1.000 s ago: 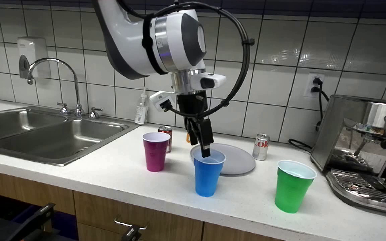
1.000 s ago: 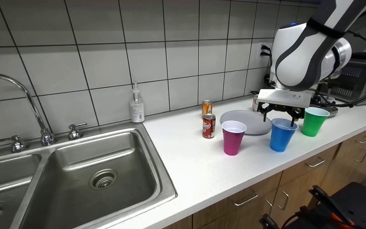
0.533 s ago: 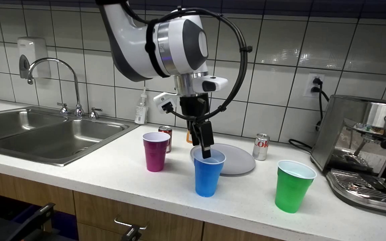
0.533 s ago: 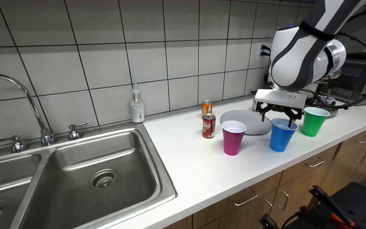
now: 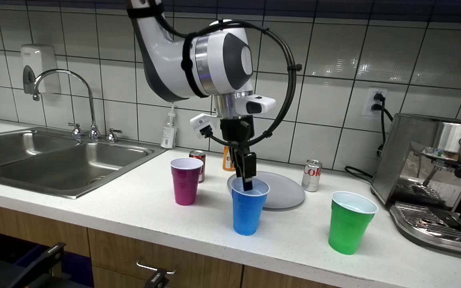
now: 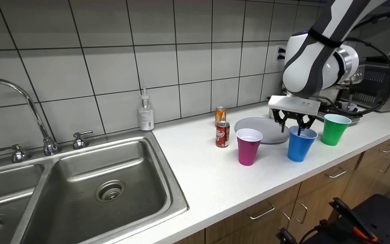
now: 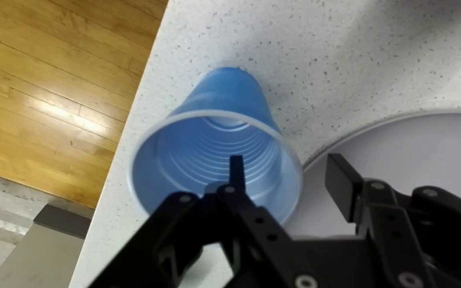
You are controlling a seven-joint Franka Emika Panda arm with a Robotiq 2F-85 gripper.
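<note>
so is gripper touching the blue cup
Cannot tell: in the wrist view, the gripper has one finger over or in the mouth of the blue cup and one outside, but hides part of the rim.

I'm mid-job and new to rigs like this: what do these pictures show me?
The machine is a white robot arm ending in a black gripper, a kind of two-jawed claw. Two pictures look on from outside; the third looks down from the wrist.

On the counter stand a blue cup, a purple cup, a green cup, a red can, an orange can, a silver can and a coffee machine, with a gray plate among them and a sink alongside.

Nothing is held: the jaws stand apart, one over the blue cup's mouth, the other outside it. I can't tell whether either touches it.
</note>
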